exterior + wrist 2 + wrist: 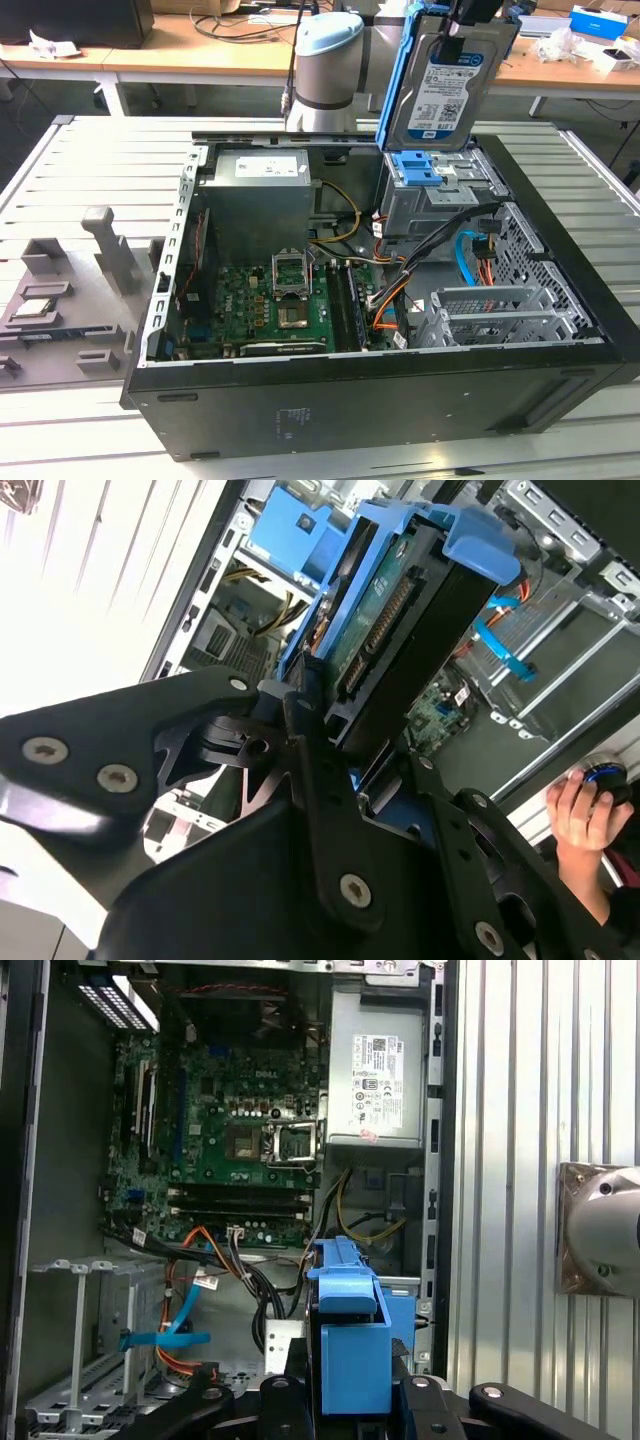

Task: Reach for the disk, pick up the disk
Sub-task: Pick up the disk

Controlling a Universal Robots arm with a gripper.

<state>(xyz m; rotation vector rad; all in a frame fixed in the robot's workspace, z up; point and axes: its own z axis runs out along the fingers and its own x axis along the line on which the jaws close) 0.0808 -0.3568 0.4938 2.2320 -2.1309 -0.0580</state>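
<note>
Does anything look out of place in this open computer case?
Yes. The flat silver-grey metal hard drive with the blue plastic frame is outside the grey metal drive cage: it hangs nearly upright above it, clamped by the black gripper.

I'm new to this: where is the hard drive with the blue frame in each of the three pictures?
Exterior view: the disk is held label-out above the open computer case, gripper at its upper edge.
Second wrist view: the disk sits edge-on in the gripper.
First wrist view: the disk, end-on in the gripper.
Shared landmark: the blue cable inside the case.
</note>
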